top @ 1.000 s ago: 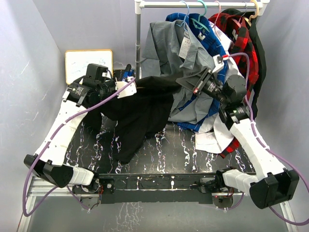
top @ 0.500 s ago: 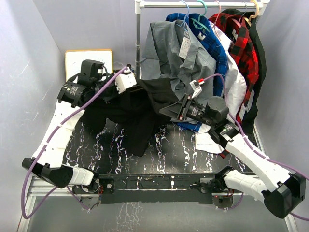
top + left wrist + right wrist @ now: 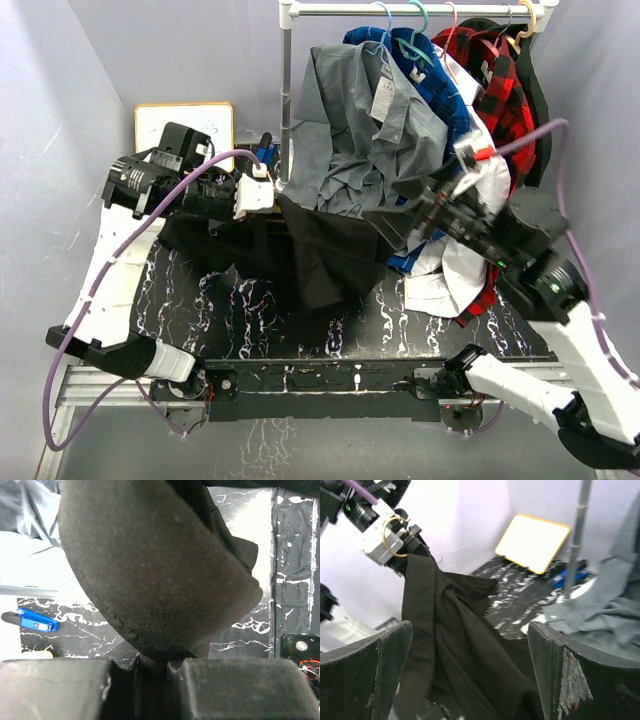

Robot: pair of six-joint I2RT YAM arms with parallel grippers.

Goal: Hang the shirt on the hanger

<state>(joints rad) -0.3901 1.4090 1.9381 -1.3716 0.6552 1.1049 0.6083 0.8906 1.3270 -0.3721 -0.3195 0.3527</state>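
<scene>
Limp black shirt [image 3: 320, 250] hangs creased, right at yellow-orange hanger [image 3: 527, 22].

Shirt [image 3: 318, 262] matt black cloth (fine weave up close); table [image 3: 385, 305] glossy, white-veined; rail [image 3: 400, 9] smooth metal.

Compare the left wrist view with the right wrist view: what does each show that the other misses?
Left wrist only: the pinch itself up close, a fold of the black shirt squeezed in the shut left gripper. Right wrist only: the right gripper open and empty. Both: the black shirt and the marbled table.
</scene>
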